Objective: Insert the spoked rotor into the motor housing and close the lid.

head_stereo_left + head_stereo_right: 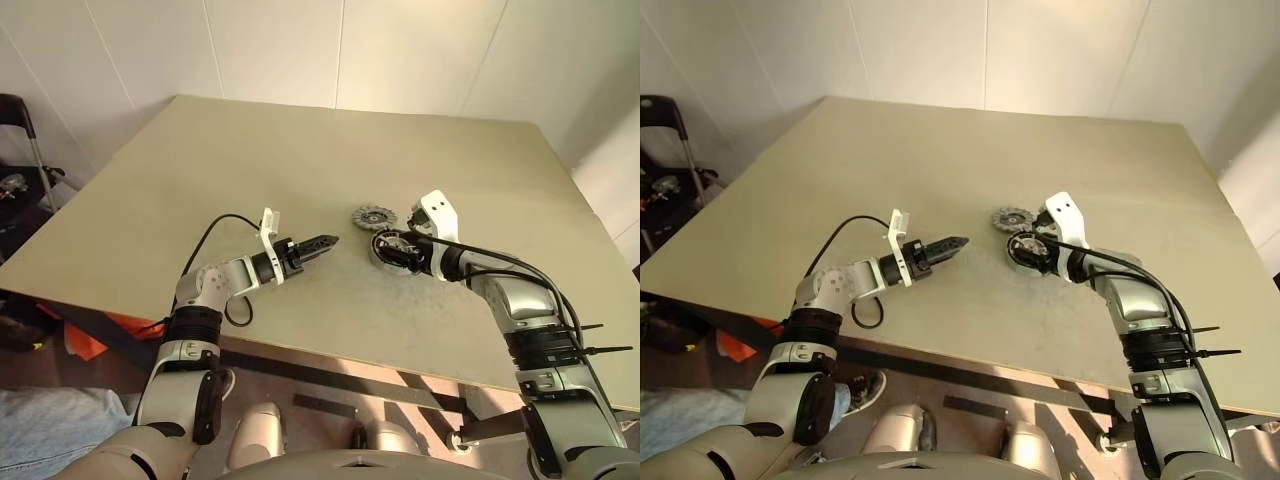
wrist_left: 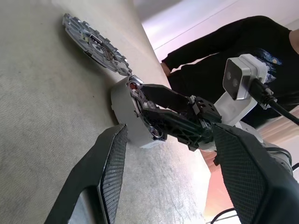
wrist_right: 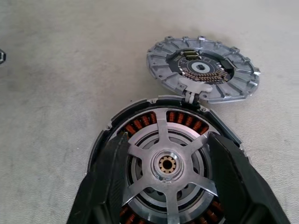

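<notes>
Spoked rotor (image 3: 167,164): seated in motor housing (image 3: 105,135), straddled by right gripper (image 3: 168,186), fingers parted. Lid (image 3: 204,69): open (hinged alongside). Left gripper (image 1: 325,243): released, empty.

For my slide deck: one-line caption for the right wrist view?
Right pincer straddles the spoked rotor in the motor housing; the lid lies open behind.

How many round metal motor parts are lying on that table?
3: the motor housing under the right gripper, the spoked rotor sitting inside it, and the lid flat just beyond, joined by a small hinge.
</notes>
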`<control>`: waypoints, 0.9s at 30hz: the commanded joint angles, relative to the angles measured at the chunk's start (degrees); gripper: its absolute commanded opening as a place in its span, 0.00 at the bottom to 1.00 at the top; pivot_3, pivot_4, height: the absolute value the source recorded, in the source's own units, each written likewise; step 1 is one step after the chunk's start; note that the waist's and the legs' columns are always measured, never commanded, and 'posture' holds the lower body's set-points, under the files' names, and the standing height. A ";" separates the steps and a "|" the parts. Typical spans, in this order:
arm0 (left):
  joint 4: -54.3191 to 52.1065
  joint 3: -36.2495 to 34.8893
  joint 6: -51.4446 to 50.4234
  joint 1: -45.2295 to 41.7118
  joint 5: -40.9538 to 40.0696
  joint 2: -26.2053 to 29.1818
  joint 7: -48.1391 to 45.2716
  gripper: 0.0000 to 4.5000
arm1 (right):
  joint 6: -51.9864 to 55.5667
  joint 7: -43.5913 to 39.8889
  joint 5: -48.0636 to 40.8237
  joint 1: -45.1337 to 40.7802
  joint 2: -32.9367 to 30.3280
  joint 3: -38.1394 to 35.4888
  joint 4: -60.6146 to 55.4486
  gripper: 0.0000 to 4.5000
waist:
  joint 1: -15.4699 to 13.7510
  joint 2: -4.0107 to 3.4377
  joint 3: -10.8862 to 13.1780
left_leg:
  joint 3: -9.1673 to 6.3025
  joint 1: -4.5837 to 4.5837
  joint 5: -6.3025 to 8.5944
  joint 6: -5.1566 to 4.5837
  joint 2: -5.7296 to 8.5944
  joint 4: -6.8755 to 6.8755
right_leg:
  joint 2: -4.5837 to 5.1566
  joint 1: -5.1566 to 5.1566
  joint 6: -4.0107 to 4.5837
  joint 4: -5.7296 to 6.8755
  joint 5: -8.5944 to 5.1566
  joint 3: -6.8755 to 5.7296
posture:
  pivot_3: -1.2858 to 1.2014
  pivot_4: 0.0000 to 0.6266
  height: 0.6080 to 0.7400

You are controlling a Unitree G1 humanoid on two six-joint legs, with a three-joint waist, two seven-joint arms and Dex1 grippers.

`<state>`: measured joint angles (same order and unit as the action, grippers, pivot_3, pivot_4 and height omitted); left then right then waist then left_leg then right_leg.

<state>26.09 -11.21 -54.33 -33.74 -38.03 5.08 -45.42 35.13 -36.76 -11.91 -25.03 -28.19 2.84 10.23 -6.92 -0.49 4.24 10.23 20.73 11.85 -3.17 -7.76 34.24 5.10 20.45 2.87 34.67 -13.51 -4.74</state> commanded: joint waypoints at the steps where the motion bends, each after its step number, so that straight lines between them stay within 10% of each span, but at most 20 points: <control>1: -2.16 -0.54 0.32 -0.27 -1.23 0.43 0.09 0.67 | 2.47 -0.35 -0.33 0.36 0.00 -0.32 1.21 0.42 | 0.05 0.01 0.01 | 0.00 -0.16 0.00 0.01 0.00 0.00 | 0.00 -0.15 -0.31 -0.02 -0.18 0.00 | 0.52 0.00 1.00; 4: -1.94 -0.15 0.59 -0.17 -1.02 0.21 0.14 0.67 | 2.96 -2.22 -1.54 -0.50 -1.76 -1.78 -2.94 0.20 | 0.00 -0.01 0.03 | -0.01 -0.30 0.00 0.03 0.00 -0.04 | 0.00 -0.26 -0.39 -0.04 -0.22 0.02 | 0.52 0.00 1.00; 14: -3.04 2.91 7.40 0.47 3.49 0.74 0.81 0.67 | -1.85 -13.03 -0.70 -1.98 -14.27 -0.66 -13.07 0.20 | -0.20 -0.08 0.09 | -0.01 0.89 -0.22 -0.04 0.02 -0.06 | 0.00 0.81 0.00 0.05 0.01 0.02 | 0.52 0.00 1.00; 20: -7.51 10.57 19.75 2.96 13.84 1.54 4.28 0.67 | -19.92 -22.18 12.29 -5.07 -24.36 10.10 -5.10 0.55 | -0.12 -0.10 0.12 | -0.01 0.82 0.04 -0.11 0.02 0.02 | 0.00 0.67 -0.03 -0.01 -0.01 0.02 | 0.52 0.00 1.00; 27: -12.25 13.02 24.37 5.71 17.96 2.15 7.48 0.67 | -28.32 -30.56 15.11 -8.43 -23.24 15.02 -0.56 0.55 | 0.08 -0.16 0.12 | -0.02 0.81 -0.10 -0.28 0.00 0.05 | 0.00 0.73 0.00 0.12 0.00 0.02 | 0.52 0.00 1.00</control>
<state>16.78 1.80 -31.63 -28.46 -20.89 6.73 -38.67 9.32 -65.56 2.38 -31.92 -50.89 17.89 9.94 -6.84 -0.65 4.36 10.21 21.56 11.77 -3.46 -7.76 34.29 5.09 21.19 2.86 34.79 -13.51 -4.72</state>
